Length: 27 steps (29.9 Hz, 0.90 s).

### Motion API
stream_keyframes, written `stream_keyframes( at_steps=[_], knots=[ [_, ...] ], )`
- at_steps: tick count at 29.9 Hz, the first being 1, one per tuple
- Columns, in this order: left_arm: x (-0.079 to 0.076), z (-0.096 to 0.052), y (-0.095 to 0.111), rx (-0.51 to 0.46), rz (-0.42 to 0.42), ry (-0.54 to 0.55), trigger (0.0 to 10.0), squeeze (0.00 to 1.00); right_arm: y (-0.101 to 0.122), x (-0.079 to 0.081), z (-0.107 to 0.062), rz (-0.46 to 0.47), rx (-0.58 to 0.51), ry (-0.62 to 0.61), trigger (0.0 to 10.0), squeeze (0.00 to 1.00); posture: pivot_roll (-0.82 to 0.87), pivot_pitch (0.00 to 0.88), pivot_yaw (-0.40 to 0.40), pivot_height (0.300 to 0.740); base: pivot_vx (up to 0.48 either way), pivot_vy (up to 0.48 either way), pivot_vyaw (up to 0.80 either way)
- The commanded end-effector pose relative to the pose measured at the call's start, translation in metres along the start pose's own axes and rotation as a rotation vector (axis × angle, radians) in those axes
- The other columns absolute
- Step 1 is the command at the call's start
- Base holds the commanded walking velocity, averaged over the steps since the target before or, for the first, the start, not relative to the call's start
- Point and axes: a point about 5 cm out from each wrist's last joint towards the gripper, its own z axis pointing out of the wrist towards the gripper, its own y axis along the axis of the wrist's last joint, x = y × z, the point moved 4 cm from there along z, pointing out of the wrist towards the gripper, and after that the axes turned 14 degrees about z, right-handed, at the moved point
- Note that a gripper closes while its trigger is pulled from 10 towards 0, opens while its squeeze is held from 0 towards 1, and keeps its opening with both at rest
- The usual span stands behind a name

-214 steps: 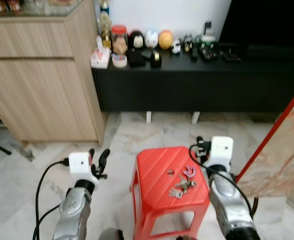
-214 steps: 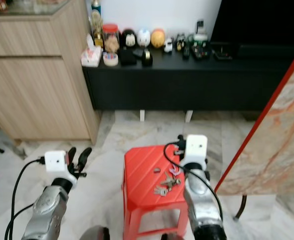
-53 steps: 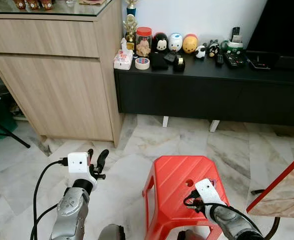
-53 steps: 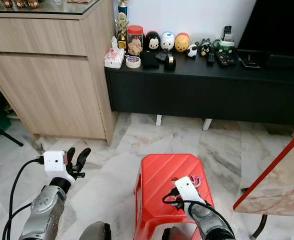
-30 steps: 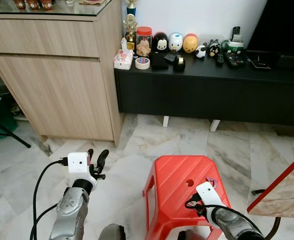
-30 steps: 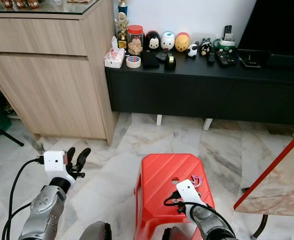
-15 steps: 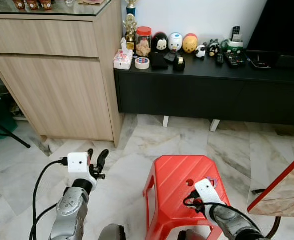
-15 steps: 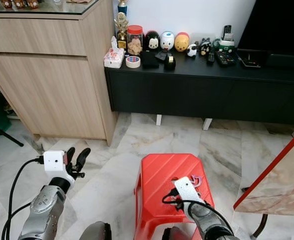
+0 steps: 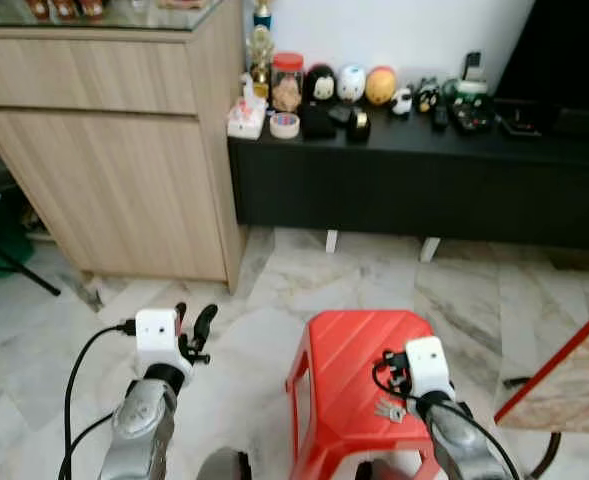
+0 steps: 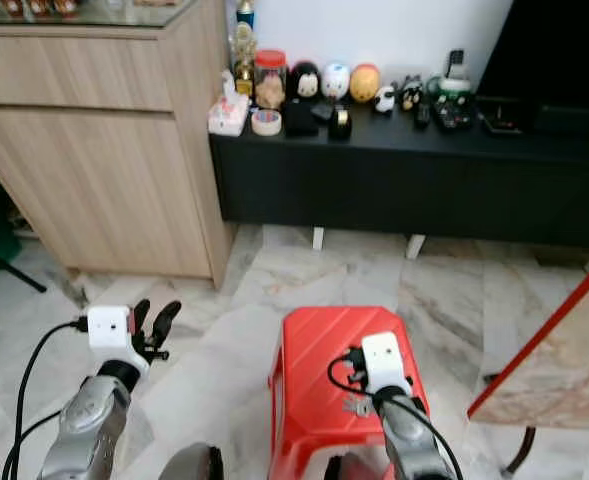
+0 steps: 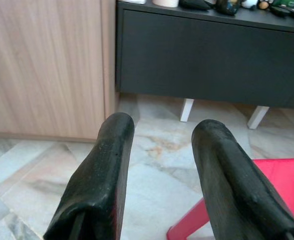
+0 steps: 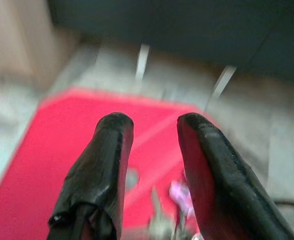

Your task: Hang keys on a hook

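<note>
Right tool (image 12: 149,165): we see its two black fingers spread with a gap between them and nothing held; it hangs over the red stool (image 9: 344,370), near that stool's right side
Keys (image 12: 179,210): they lie on the stool top, just below and slightly behind the right tool's tips, a pink tag among the metal; in the left eye view a bit of metal (image 9: 389,410) shows beside the wrist; their long axis is too blurred for us to call
Nearer arm: the right one, plainly; we judge the pick-up to be its job
Left tool (image 11: 161,165): fingers apart, empty; it sits well to the left of the stool, over the marble floor (image 9: 274,290)
Edges: the keys rest close to the stool's right rim; we judge a careless nudge could tip them off
Open room: bare floor lies ahead up to the black cabinet (image 9: 424,180); a wooden cupboard (image 9: 104,150) stands to the left
Hook: we cannot make one out
</note>
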Motion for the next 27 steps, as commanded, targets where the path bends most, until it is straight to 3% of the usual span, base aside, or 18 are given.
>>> stream_keyframes(
  at_steps=[1,2,5,15,22,27],
  knots=[
    [-0.001,0.0,0.0,0.0,0.001,-0.003,10.0,0.0,0.017,0.001,0.001,0.023,-0.094,-0.003,10.0,0.0,0.14,0.041,-0.048,0.641,0.0,0.0,0.0],
    [-0.001,0.0,0.0,-0.002,-0.002,-0.002,10.0,0.0,0.027,0.008,-0.001,0.0,-0.163,0.018,10.0,0.0,0.14,0.041,-0.048,0.641,0.0,0.0,0.0],
    [-0.003,0.0,-0.001,0.0,-0.003,-0.003,10.0,0.0,0.037,0.013,-0.002,-0.009,-0.228,0.029,10.0,0.0,0.13,0.046,-0.053,0.641,0.0,0.0,0.0],
    [-0.002,-0.002,-0.002,0.0,-0.004,0.005,10.0,0.0,0.054,0.014,0.0,-0.029,-0.298,0.01,10.0,0.0,0.13,0.043,-0.061,0.641,0.0,0.0,0.0],
    [-0.003,-0.001,-0.001,-0.001,-0.007,0.002,10.0,0.0,0.053,0.014,0.002,-0.025,-0.281,0.006,10.0,0.0,0.13,0.043,-0.061,0.641,0.0,0.0,0.0],
    [-0.004,-0.001,-0.001,-0.001,-0.006,0.001,10.0,0.0,0.04,0.015,0.004,-0.016,-0.21,0.01,10.0,0.0,0.13,0.043,-0.059,0.641,0.0,0.0,0.0]
  ],
)
